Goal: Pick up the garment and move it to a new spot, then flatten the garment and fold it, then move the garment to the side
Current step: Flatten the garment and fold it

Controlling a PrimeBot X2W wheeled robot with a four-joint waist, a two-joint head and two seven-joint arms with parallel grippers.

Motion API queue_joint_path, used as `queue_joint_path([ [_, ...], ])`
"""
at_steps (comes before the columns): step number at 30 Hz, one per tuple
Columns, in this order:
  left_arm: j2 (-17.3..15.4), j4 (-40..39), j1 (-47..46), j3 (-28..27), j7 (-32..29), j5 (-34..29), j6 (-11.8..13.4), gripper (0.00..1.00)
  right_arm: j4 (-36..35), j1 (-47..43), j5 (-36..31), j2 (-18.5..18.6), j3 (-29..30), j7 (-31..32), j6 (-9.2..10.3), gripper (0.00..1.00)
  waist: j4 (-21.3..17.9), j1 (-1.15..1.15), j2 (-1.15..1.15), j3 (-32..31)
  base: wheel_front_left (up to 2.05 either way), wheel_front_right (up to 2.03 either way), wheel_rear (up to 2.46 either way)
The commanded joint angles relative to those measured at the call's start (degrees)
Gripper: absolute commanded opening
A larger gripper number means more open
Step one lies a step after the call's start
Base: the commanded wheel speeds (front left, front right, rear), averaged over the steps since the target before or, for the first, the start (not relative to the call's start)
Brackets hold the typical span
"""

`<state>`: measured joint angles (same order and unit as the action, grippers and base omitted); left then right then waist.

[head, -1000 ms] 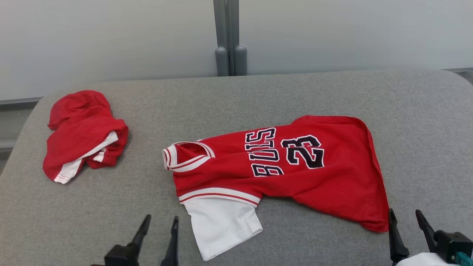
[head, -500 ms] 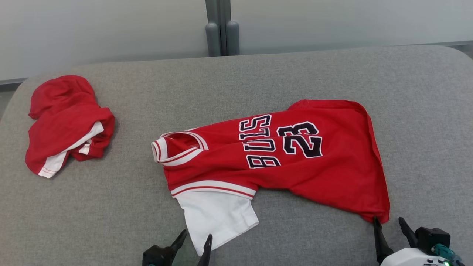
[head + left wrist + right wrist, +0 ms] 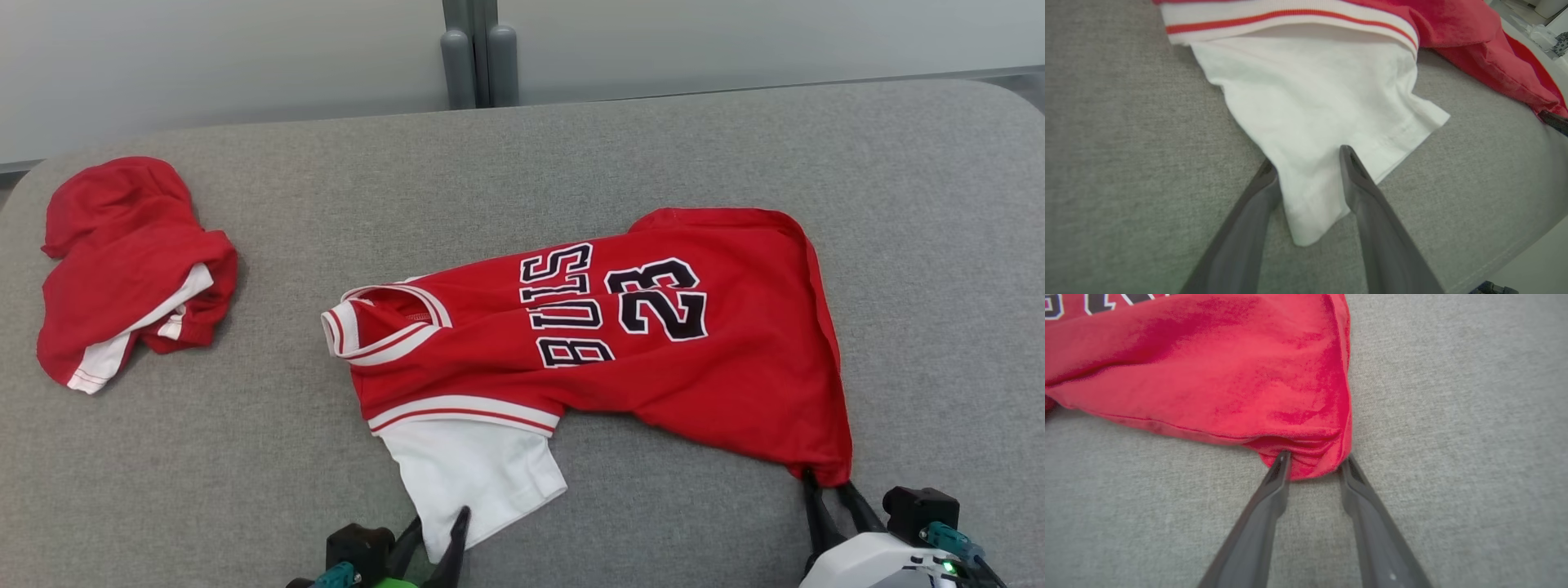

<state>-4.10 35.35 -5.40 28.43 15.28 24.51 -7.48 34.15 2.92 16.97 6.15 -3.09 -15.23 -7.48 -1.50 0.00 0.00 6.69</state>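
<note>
Found the jersey (image 3: 653, 367) lying spread on the grey cushion (image 3: 245, 474), the left gripper (image 3: 1306, 159) parted around the corner of the white sleeve (image 3: 1310, 90), the right gripper (image 3: 1315, 457) parted too, both tips touching the red hem (image 3: 1310, 465).

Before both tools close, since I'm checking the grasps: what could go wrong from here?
1. The left tool straddles just the tip of the sleeve, with one finger at its edge; so thin a pinch could slip.
2. The right tool flanks a bunched hem corner; it may catch only some folds.
3. The jersey lies creased, so lifting it by these two points could twist it.
</note>
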Motion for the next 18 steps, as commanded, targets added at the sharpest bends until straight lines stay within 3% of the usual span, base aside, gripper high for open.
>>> queue_joint_path([
  [1, 0.17, -0.02, -0.37, 0.13, -0.23, 0.98, -0.01, 0.0, 0.67, 0.53, 0.83, -0.24, -0.89, 0.15, -0.01, 0.0, -0.06, 0.0, 0.0, -0.02, 0.0, 0.0, 0.0],
  [5, -0.56, -2.7, -0.41, -1.2, -0.16, 2.05, -0.02, 0.0, -1.8, 0.93, 2.59, 0.77, -2.46, 0.13, -0.01, 0.0, 0.06, 0.0, 0.0, -0.32, 0.0, 0.0, 0.0],
  [10, -1.51, -9.07, -0.51, -4.71, -0.13, 2.38, -0.02, 0.0, -10.03, -0.28, 3.48, 2.84, -5.62, 0.08, -0.01, 0.0, 0.31, 0.0, 0.0, -0.67, 0.0, 0.0, 0.0],
  [18, -5.6, -18.64, -6.67, -8.67, -0.13, 2.46, -0.02, 0.0, -21.04, 4.73, 3.34, 6.96, -10.31, 0.08, 0.0, 0.0, -0.54, 0.0, 0.0, -0.37, 0.0, 0.0, 0.0],
])
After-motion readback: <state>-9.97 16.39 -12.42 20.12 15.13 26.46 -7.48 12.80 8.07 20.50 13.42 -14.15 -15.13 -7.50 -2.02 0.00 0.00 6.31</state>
